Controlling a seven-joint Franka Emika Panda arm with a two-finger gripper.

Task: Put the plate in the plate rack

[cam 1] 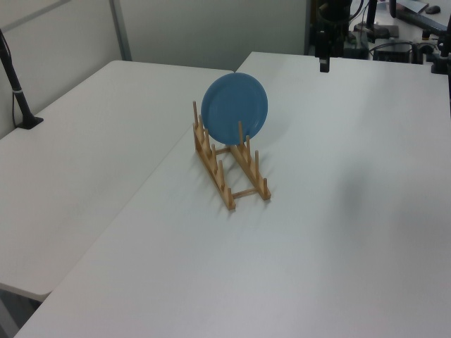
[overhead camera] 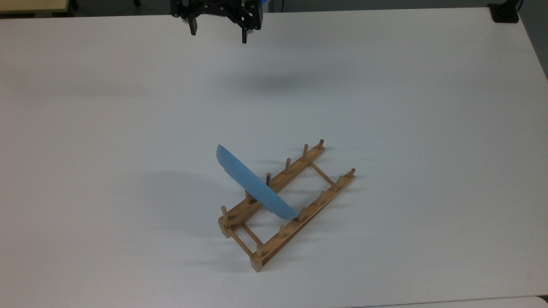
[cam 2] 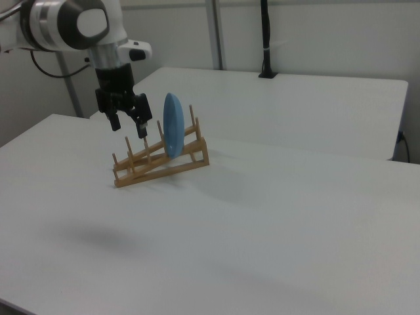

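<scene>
Empty-handed, the gripper (overhead camera: 217, 31) hangs at the top edge of the top view, left of centre, fingers (overhead camera: 245, 36) spread wide with nothing between them, well apart from the rack; in the right view it sits at upper left (cam 2: 127, 123), high above the white table (overhead camera: 406, 107); it is moving leftward and up in the top view; the plate (overhead camera: 252, 186) stands on edge at centre frame, slotted between pegs of the plate rack (overhead camera: 295, 224), leaning slightly, its lower rim down between the two rails; by my reading the placing step is done and the arm is clear; the next move calls only for keeping away, since a nudge could tip the plate.
</scene>
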